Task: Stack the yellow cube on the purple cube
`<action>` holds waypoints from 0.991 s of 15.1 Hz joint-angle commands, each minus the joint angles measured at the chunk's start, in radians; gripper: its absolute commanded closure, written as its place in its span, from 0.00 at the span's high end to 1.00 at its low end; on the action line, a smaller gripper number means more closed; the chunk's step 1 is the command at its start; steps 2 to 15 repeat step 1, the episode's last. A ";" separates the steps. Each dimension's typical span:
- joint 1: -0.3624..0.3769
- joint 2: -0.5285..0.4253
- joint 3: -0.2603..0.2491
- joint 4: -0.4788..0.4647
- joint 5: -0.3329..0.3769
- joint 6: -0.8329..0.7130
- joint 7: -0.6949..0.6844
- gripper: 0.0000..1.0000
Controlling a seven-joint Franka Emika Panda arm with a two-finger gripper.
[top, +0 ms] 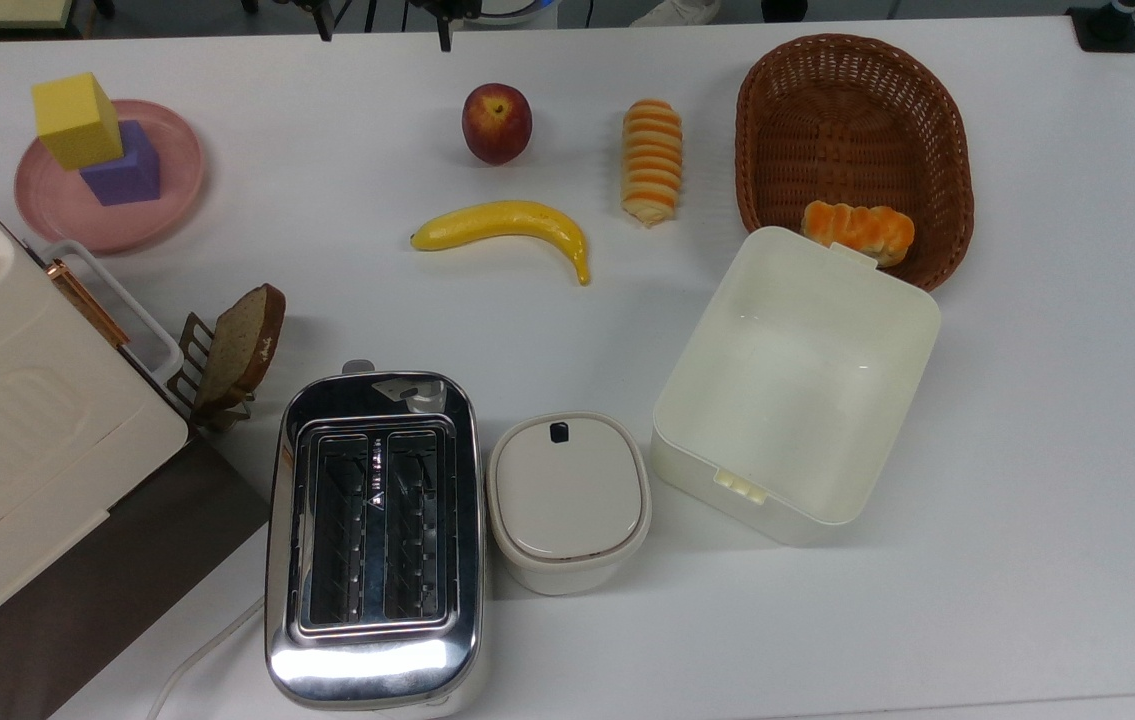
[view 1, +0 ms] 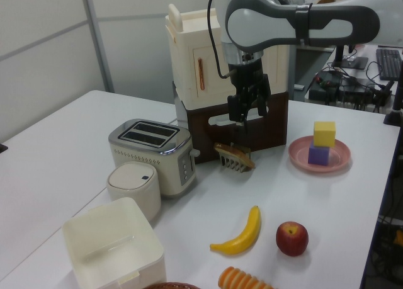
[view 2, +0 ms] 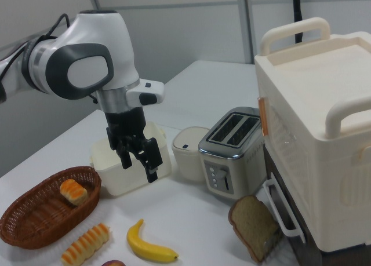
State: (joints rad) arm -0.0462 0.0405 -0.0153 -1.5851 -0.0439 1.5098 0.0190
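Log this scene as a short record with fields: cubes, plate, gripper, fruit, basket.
cubes: yellow cube stacked on purple cube
plate: pink plate holds both cubes, near the top view's upper left
gripper: gripper open, empty, in the air, away from the cubes
fruit: banana and apple on the table
basket: brown basket with one bread roll inside
task state: stack already made

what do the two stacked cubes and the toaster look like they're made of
Yellow cube and purple cube: probably foam or painted wood; matte, no glare, sharp edges. The yellow one's top looks faintly grainy, hinting at foam. Toaster: cream body with a polished metal top, likely steel; it shows mirror-like reflections and bright highlights.
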 commanded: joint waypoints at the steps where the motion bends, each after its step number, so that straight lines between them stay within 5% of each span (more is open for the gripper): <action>1: 0.014 -0.010 -0.005 -0.016 -0.011 0.043 0.053 1.00; 15: 0.014 -0.010 -0.005 -0.016 -0.011 0.043 0.053 1.00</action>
